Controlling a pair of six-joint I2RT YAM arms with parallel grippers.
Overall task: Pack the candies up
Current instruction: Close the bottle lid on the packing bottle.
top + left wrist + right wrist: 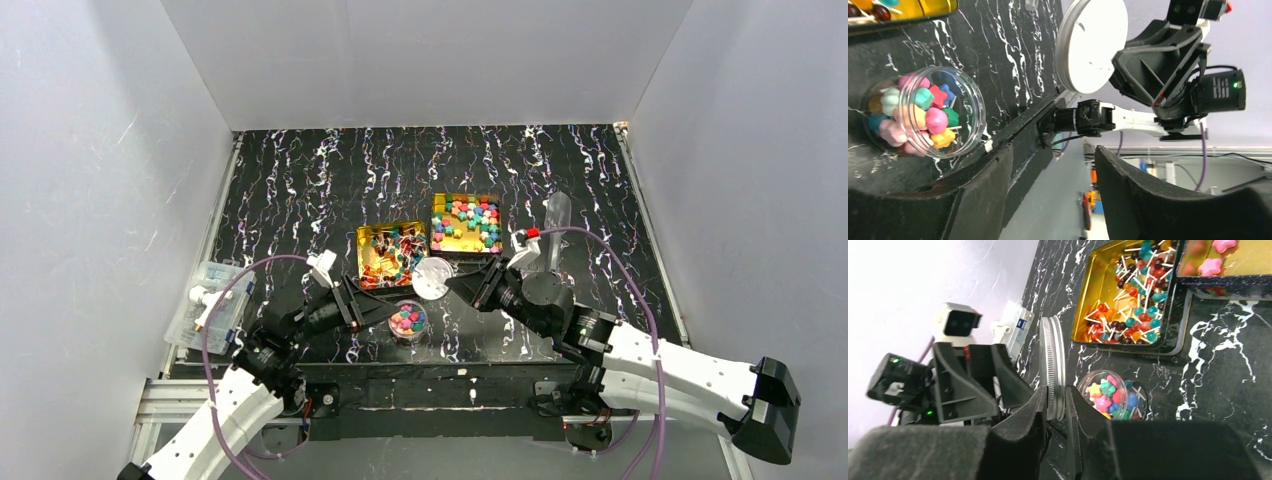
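Note:
The candies (407, 320) fill a small clear round jar (408, 334) standing open near the table's front edge; star and cube sweets show through its wall (923, 112) (1108, 392). My right gripper (455, 284) (1056, 400) is shut on the rim of the round white lid (432, 278) (1053, 365), holding it roughly flat above and just behind the jar. The lid (1091, 45) is in view of my left wrist camera. My left gripper (378, 308) (1053, 155) is open just left of the jar, with nothing between its fingers.
Two square gold tins hold more sweets behind the jar: one of lollipop-like sweets (368, 262) (1098, 285), one of star and cube sweets (450, 243) (1228, 282). A clear plastic box (205, 300) lies at the left edge. A clear scoop lies right of the tins.

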